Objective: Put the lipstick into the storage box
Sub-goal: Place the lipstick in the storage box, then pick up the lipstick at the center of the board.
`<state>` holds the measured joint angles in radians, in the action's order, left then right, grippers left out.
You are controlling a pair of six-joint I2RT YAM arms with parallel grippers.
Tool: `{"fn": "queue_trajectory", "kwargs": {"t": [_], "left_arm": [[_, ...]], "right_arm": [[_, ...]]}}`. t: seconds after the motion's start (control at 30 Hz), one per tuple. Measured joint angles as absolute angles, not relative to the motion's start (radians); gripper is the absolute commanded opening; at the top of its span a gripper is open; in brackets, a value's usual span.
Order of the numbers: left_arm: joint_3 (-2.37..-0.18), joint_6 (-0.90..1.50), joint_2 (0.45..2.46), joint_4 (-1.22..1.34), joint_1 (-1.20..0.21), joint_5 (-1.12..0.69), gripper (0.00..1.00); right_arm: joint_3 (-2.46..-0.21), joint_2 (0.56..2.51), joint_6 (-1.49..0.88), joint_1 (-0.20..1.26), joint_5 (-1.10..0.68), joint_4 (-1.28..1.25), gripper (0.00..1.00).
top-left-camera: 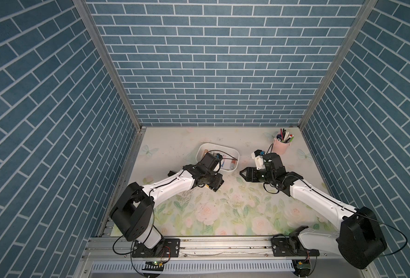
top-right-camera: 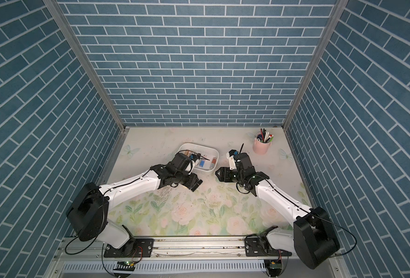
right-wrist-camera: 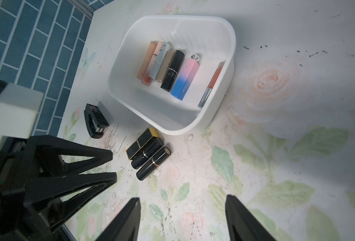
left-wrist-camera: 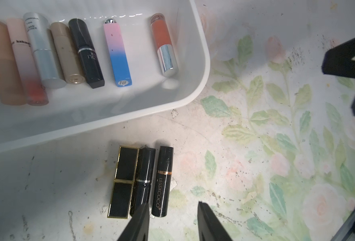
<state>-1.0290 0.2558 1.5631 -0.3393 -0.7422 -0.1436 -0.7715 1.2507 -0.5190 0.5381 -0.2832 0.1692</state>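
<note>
Ten lipsticks (left-wrist-camera: 118, 54); one storage box (left-wrist-camera: 89, 116); one pink pen cup (top-left-camera: 281, 147).

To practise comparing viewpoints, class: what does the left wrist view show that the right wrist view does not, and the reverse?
Only left wrist: the LESSXCOCO lettering on the round black lipstick. Only right wrist: the blue brick wall, the storage box's whole rim, a small black object. Both: seven lipsticks in the box, three black ones on the floral mat beside it.
</note>
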Motion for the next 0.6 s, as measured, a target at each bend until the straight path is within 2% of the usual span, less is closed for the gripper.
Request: {"fn": "queue_trajectory", "kwargs": {"t": [0.6], "left_arm": [[-1.03,0.274,1.667,-0.334,-0.81,-0.078,0.36]], "right_arm": [[-0.751,1.243,-0.52,0.539,-0.273,0.157,0.69]]}}
